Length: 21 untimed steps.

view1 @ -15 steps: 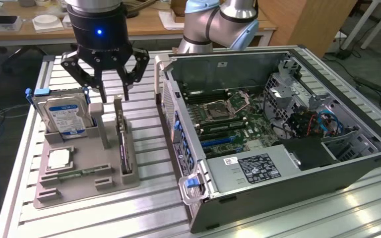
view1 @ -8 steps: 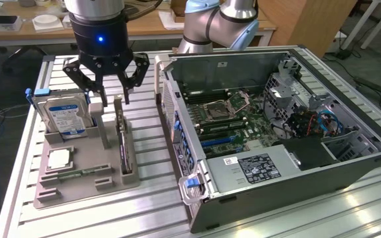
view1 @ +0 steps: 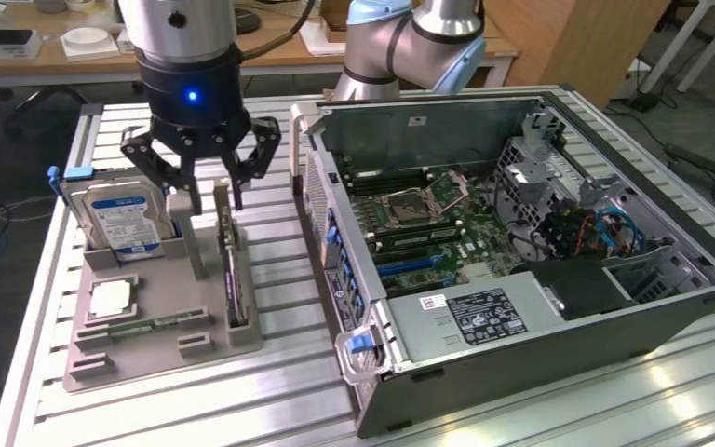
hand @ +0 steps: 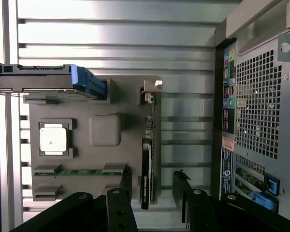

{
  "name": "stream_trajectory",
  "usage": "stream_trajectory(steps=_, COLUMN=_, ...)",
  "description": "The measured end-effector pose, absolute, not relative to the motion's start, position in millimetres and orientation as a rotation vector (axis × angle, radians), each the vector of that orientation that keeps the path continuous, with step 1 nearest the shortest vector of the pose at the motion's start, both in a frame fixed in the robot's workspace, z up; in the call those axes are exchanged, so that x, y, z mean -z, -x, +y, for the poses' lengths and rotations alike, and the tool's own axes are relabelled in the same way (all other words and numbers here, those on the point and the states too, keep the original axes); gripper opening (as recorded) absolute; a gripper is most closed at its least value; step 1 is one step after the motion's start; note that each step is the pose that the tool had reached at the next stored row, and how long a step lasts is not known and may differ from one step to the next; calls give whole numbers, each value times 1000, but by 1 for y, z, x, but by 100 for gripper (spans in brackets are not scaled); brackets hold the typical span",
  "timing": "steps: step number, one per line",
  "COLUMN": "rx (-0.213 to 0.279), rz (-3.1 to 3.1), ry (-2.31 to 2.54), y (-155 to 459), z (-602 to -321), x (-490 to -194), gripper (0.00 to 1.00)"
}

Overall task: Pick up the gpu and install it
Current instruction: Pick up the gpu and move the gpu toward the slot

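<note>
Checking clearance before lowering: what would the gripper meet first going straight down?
Probably the gpu, standing on edge in the grey holder beneath the open gripper; depth is unclear.

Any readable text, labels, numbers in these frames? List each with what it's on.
No text can be quoted.
Blue-and-white label on the boxy silver hard drive: too blurred.
Black label on the silver power supply box: print too small.
White sticker beside it: unreadable.
Pale stickers on the black computer case rear panel: unreadable.
</note>
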<state>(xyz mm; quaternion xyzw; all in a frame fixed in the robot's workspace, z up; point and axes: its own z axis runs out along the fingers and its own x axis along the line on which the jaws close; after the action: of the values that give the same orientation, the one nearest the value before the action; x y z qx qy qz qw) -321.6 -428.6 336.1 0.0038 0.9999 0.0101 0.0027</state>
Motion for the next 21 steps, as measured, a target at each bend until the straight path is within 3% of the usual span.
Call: stream_trajectory(steps=21, rx=-30, rz=3133, ry=-5, y=322, z=-431, x=-301, gripper=47)
